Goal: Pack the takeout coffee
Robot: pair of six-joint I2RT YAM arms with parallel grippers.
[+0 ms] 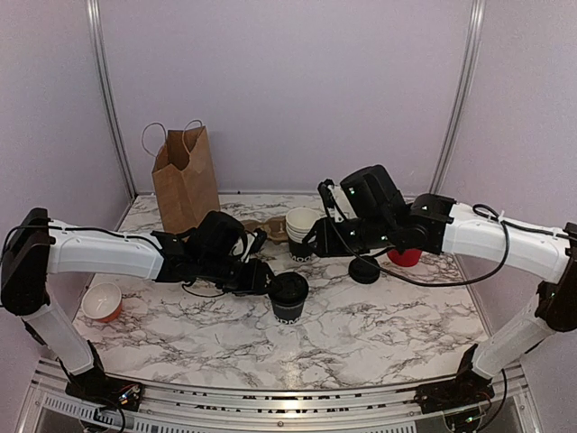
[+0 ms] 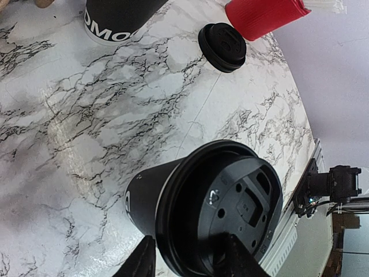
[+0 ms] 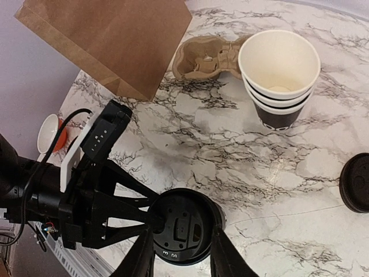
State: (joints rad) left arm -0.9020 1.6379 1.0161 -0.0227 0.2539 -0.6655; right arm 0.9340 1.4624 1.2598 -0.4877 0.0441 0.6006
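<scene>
The takeout coffee (image 1: pixel 288 302), a black cup with a black lid, stands upright on the marble table near the middle. My left gripper (image 1: pixel 263 278) reaches it from the left. In the left wrist view one finger lies over the lid (image 2: pixel 230 213) and the other sits against the cup's outer wall, so the gripper (image 2: pixel 187 257) holds the near rim. The right wrist view shows that finger's tip resting on the lid (image 3: pixel 184 228). My right gripper (image 3: pixel 181 257) hovers well above the cup with its fingers apart and nothing between them; in the top view it (image 1: pixel 311 245) hangs behind the cup.
A brown paper bag (image 1: pixel 185 180) stands at the back left, with a cardboard cup carrier (image 1: pixel 266 230) beside it. A stack of lidless cups (image 1: pixel 302 225) is just behind the coffee. A loose black lid (image 1: pixel 364 269) and a red cup (image 1: pixel 404 257) lie to the right. A small red-and-white cup (image 1: pixel 101 302) sits far left.
</scene>
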